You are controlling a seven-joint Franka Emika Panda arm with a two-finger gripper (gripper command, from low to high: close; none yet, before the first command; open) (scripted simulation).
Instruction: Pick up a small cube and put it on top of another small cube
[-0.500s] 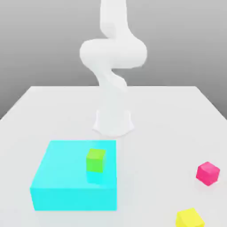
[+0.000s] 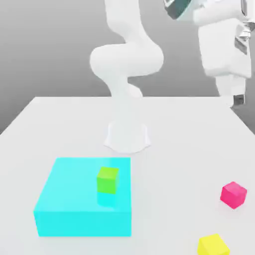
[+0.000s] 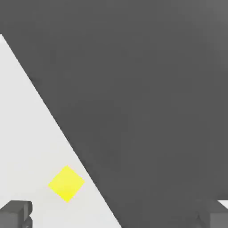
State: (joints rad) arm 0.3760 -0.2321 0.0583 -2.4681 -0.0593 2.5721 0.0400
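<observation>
Nothing of the job is done yet, as far as I can judge: I carry no cube and none is stacked by me. My gripper (image 3: pixel 114 216) hangs high above the white tabletop (image 2: pixel 69 124), up at about two o'clock in the exterior view, and my two dark fingertips (image 3: pixel 15 213) stand wide apart with nothing between them. The small magenta-pink cube (image 2: pixel 233 194) that I am to lift sits bare on the table at about four o'clock in the exterior view, near the table's edge on the exterior view's right, well below me and untouched. Near it, towards five o'clock, lies the small yellow cube (image 2: pixel 213 245), apart from the pink one; the hand view has that yellow cube (image 3: pixel 66 183) beneath me, close to the table's edge, with dark floor beyond. The small green cube (image 2: pixel 107 180) rests on top of the large flat cyan block (image 2: pixel 74 211) at about seven o'clock, well apart from the other two. What is left, in my reckoning, is everything: come down over the pink cube, close on it, lift it, carry it to another small cube and set it squarely on top. Which cube is to receive it I cannot tell.
</observation>
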